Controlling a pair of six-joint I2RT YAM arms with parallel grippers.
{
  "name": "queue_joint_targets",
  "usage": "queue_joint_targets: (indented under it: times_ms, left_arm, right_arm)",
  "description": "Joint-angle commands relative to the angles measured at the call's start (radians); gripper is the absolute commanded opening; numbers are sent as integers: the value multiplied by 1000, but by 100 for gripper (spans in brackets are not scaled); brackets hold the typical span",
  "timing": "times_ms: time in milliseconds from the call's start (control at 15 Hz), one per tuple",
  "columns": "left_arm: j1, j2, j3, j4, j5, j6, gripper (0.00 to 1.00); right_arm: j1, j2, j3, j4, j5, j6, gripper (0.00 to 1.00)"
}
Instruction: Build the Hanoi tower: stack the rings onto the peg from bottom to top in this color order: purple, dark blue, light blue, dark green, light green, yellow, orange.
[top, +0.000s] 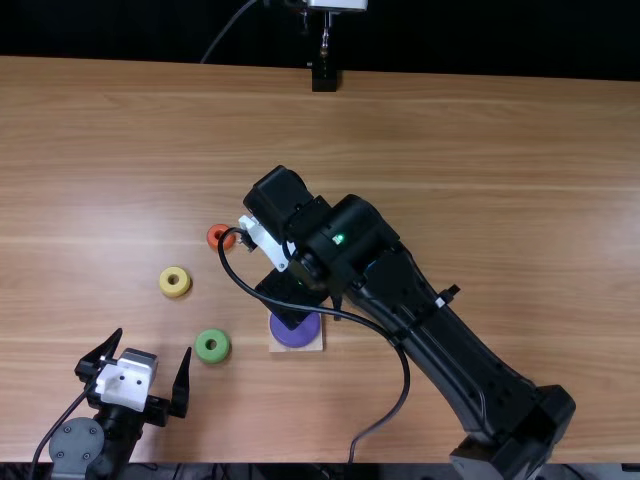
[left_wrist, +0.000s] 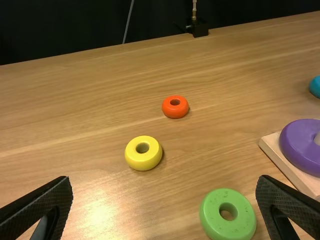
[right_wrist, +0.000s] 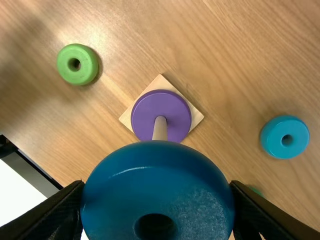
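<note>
Over the peg base in the top view is my right gripper (top: 335, 305), partly hidden by its own arm. In the right wrist view my right gripper (right_wrist: 158, 200) is shut on the dark blue ring (right_wrist: 158, 172), held close to the wooden peg (right_wrist: 160, 129). The purple ring (right_wrist: 145, 115) lies around the peg on the square base (right_wrist: 196, 118). My left gripper (top: 150, 362) is open and holds nothing, low at the left; the left wrist view has my left gripper (left_wrist: 165, 205) too. Loose are the light green ring (top: 212, 346), yellow ring (top: 174, 281), orange ring (top: 221, 237) and light blue ring (right_wrist: 285, 137).
A dark green ring (right_wrist: 256, 191) is mostly hidden behind the right gripper's finger. The right arm and its cable stretch over the middle of the table (top: 480, 200). A black stand (top: 324, 78) is at the far edge.
</note>
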Motion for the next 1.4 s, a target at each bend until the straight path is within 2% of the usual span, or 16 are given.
queue_joint_targets:
  times_ms: [0, 133, 533, 600, 667, 733, 800, 867, 933, 1000, 1200, 1333]
  left_arm:
    - [6, -12, -105, -76, 10, 14, 100]
    - [6, -12, -105, -76, 10, 14, 100]
    - [6, -12, -105, -76, 10, 14, 100]
    - [6, -12, -105, -76, 10, 14, 100]
    - [6, -12, -105, -76, 10, 14, 100]
    - [6, -12, -105, -76, 10, 14, 100]
    - [6, -12, -105, -76, 10, 14, 100]
    - [6, -12, -105, -76, 10, 14, 100]
    - [6, -12, -105, -76, 10, 14, 100]
    - [6, -12, -105, -76, 10, 14, 100]
    - [6, -12, -105, -76, 10, 14, 100]
    - [6, -12, -105, -76, 10, 14, 100]
  right_arm:
    - [11, 14, 13, 0, 2, 3, 4]
    - [13, 23, 10, 0, 4, 3, 100]
    - [14, 29, 29, 37, 4, 5, 100]
    - [11, 29, 47, 83, 9, 16, 100]
    - [6, 29, 64, 138, 26, 67, 100]
    - [0, 31, 66, 191, 44, 152, 100]
    - [-12, 31, 61, 228, 78, 251, 100]
    - [-43, 31, 53, 236, 125, 332, 100]
    - [-69, 32, 46, 230, 166, 399, 100]
    - [-87, 34, 0, 223, 181, 413, 100]
    - [-138, 34, -115, 219, 181, 400, 100]
    - [-219, 35, -152, 217, 181, 367, 100]
